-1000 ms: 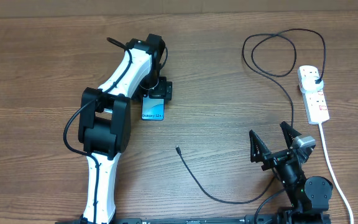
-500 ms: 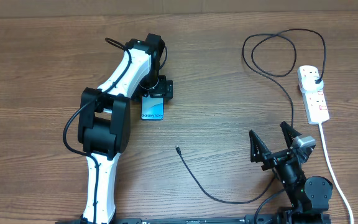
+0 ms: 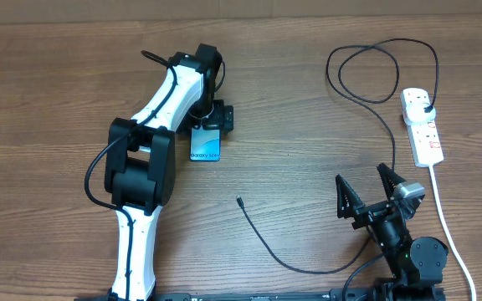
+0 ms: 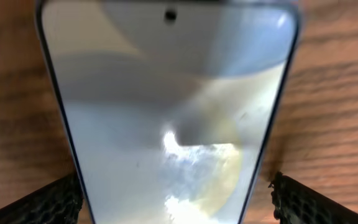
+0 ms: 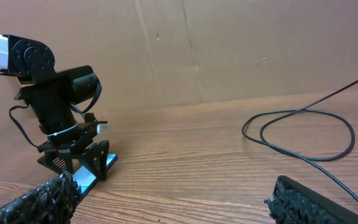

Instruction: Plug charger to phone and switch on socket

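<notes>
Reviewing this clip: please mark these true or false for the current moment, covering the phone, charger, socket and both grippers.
1. The left gripper straddles the phone with its jaws open. True.
2. The charger has its connector tip plugged into the phone. False: the tip lies loose on the table, apart from the phone.
3. The charger's black plug sits in the socket. True.
4. The right gripper is shut on the cable. False: it is open and holds nothing.
</notes>
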Robot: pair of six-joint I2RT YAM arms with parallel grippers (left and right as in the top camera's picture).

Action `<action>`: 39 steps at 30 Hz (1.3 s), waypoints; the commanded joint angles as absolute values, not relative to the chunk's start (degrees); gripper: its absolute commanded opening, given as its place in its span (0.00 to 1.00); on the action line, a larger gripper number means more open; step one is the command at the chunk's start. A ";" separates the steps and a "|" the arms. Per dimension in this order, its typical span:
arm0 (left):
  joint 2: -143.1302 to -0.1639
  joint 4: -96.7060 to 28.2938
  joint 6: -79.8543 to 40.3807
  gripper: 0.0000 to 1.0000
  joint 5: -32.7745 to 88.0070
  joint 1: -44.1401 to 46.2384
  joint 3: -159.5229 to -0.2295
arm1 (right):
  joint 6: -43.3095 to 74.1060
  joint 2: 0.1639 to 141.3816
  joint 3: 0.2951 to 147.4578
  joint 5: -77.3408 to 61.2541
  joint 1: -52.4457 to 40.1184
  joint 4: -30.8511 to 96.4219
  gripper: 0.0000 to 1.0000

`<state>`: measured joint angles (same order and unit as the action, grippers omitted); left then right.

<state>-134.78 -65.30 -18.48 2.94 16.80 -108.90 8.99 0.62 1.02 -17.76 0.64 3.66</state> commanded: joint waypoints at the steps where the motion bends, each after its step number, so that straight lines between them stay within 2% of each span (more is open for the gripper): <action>1: -136.18 -64.34 -18.41 0.99 5.56 16.80 -107.07 | 8.91 0.16 0.47 -17.67 0.38 3.31 1.00; 9: -136.20 -65.34 -17.82 1.00 5.39 16.95 -107.02 | 8.91 0.16 0.47 -17.67 0.38 3.31 1.00; 14: -136.22 -65.73 -17.85 0.93 5.50 16.97 -107.02 | 8.91 0.16 0.47 -17.67 0.38 3.31 1.00; 18: -136.22 -66.00 -17.85 0.84 5.56 16.95 -106.98 | 8.91 0.16 0.47 -17.67 0.38 3.31 1.00; 21: -136.22 -65.91 -17.85 0.82 5.54 16.95 -106.96 | 8.91 0.16 0.47 -17.67 0.38 3.31 1.00; 25: -136.22 -65.78 -18.04 0.73 5.56 16.95 -106.96 | 8.91 0.16 0.47 -17.67 0.38 3.31 1.00; 31: -136.22 -65.71 -18.26 0.75 5.58 16.95 -106.98 | 8.91 0.16 0.47 -17.67 0.38 3.31 1.00; 39: -136.22 -65.84 -18.26 0.84 5.56 16.97 -106.96 | 8.91 0.16 0.47 -17.67 0.38 3.31 1.00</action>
